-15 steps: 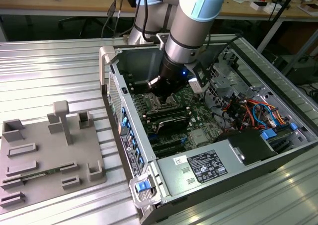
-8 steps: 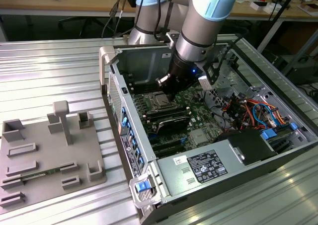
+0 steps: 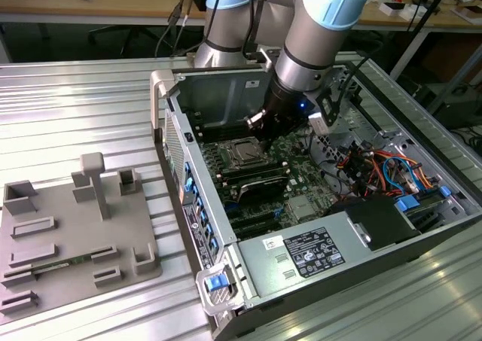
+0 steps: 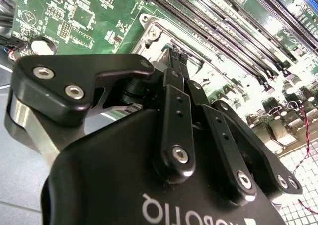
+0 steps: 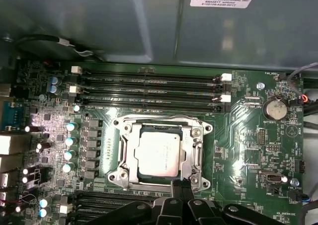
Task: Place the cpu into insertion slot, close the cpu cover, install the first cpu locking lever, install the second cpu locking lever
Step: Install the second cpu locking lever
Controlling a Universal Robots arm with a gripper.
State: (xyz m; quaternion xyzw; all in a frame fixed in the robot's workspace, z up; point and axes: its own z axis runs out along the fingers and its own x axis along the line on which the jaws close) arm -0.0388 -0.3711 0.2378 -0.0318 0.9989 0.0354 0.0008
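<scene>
Ribbed metal tabletop, item one; on it we list an opened computer case lying on its side, and beside it, toward the exterior view's left, a grey fixture plate with moulded holders.

Item: arm. We see it reaching down over the case's far wall, forearm steeply inclined, wrist low above the green motherboard.

Item: gripper. We find it poised at the socket's edge in the second wrist view, black linkages drawn together and fingers meeting in a narrow point with nothing held between them. In the first wrist view those tips sit at the rim of the socket frame.

Item: cpu. We record it lying flat inside the insertion slot, silvery top upward, near the middle of the motherboard.

Item: cpu cover. We note it folded down around the chip, centre cut-out framing the metal top.

Item: memory slots, long and black, running along the board edge nearest the case wall.
</scene>
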